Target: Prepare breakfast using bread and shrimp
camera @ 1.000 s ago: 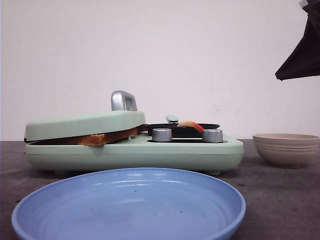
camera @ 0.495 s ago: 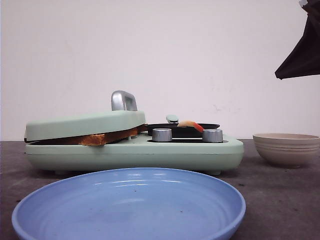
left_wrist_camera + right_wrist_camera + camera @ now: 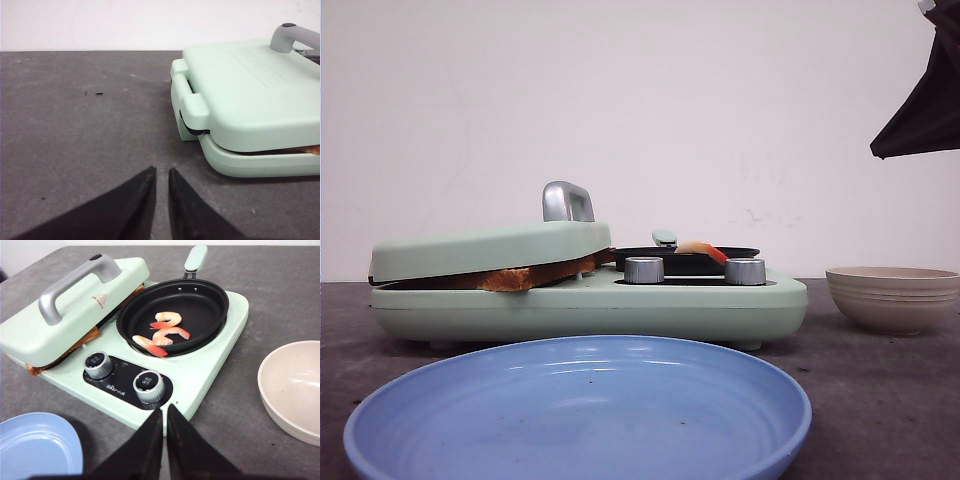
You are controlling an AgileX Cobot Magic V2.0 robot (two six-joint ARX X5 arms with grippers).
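Dark grey table under a plain white wall. At centre, a mint-green breakfast maker: closed sandwich press on one half, round black pan on the other, two silver knobs along the front edge.

Bread: clamped inside the press under the lid; only a golden-brown crust edge visible in the gap between lid and base, from the front at roughly 9 o'clock of the knobs. Toasted corner also poking out beneath the lid in the right wrist view. Number of slices: cannot tell.

Shrimp: three small curved pieces lying in the pan, pale pinkish-cream bodies with orange-red tails, clustered near the pan's centre, close together. From the front, just one pale curl with a red tip visible above the pan rim.

Blue plate at 6 o'clock of the appliance, nearest the camera. Beige ribbed bowl at 3 o'clock, apart from the appliance.

Left gripper: above bare table beside the press's hinge end, fingertips nearly together, narrow gap, holding nothing. Right gripper: above the appliance's front edge near the knobs, fingertips almost touching, holding nothing.
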